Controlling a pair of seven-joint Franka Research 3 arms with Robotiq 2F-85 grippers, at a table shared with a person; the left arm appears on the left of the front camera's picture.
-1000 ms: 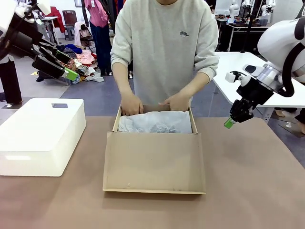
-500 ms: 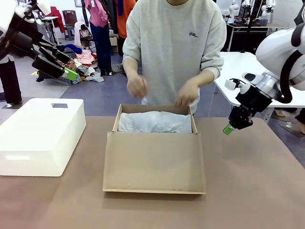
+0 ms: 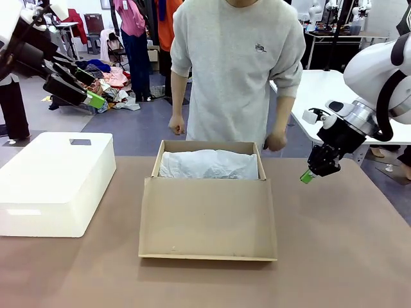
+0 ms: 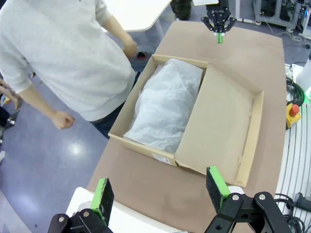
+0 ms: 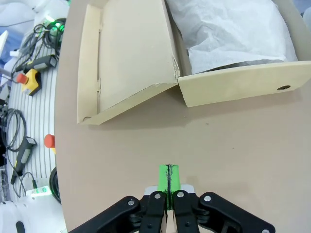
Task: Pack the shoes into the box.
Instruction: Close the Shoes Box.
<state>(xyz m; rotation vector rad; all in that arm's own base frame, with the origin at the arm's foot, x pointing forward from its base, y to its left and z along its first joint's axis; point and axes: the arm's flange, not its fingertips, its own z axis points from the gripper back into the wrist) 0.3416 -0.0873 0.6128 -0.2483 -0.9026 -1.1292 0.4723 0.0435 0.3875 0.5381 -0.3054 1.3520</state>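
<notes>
Person's two hands [image 3: 176, 124] [image 3: 276, 141] have lifted away from the one box [image 3: 209, 218].

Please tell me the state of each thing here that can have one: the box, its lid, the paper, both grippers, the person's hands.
box: open, standing on the table.
lid: folded out flat toward the robot.
tissue paper: crumpled, covering the inside of the box.
left gripper: open, empty, raised above the table.
right gripper: shut, empty, above the table beside the box.
person's hands: off the box, lowered at the sides.
</notes>
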